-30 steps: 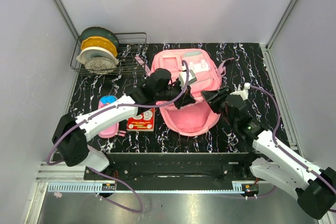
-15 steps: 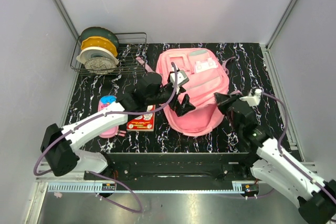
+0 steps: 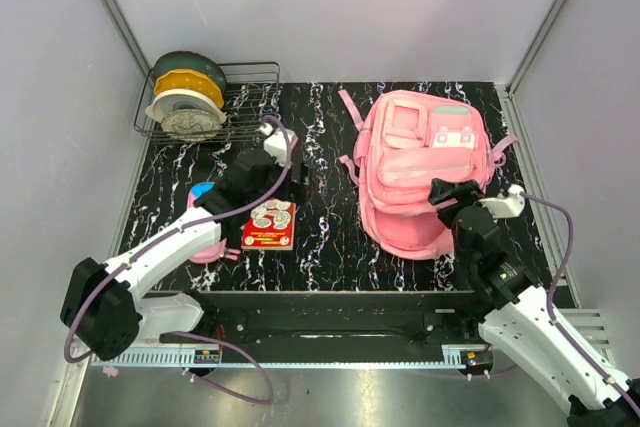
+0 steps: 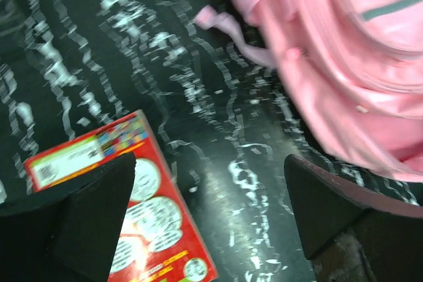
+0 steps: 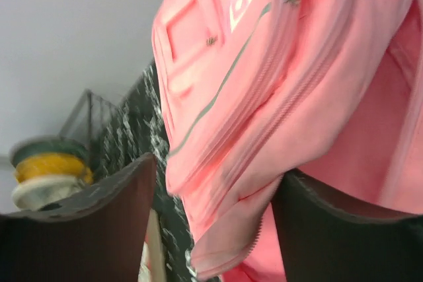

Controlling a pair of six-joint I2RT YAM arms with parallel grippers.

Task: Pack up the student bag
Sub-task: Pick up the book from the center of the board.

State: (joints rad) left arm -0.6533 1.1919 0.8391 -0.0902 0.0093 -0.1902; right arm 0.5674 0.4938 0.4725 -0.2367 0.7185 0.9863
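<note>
The bag [image 3: 420, 162] lies flat on the right half of the counter [image 3: 325, 137]. Its strap reaches near the right edge and its lower end lies near the front edge. A bare strip of counter separates it from the book [image 3: 268, 225]. The left end effector [image 4: 208, 163] hangs wide and empty over that strip, beside the book's far edge. The right end effector [image 5: 215, 179] straddles the bag's near rim, jaws apart; I cannot tell if it pinches. The rack [image 3: 252, 99] fills the far left corner.
</note>
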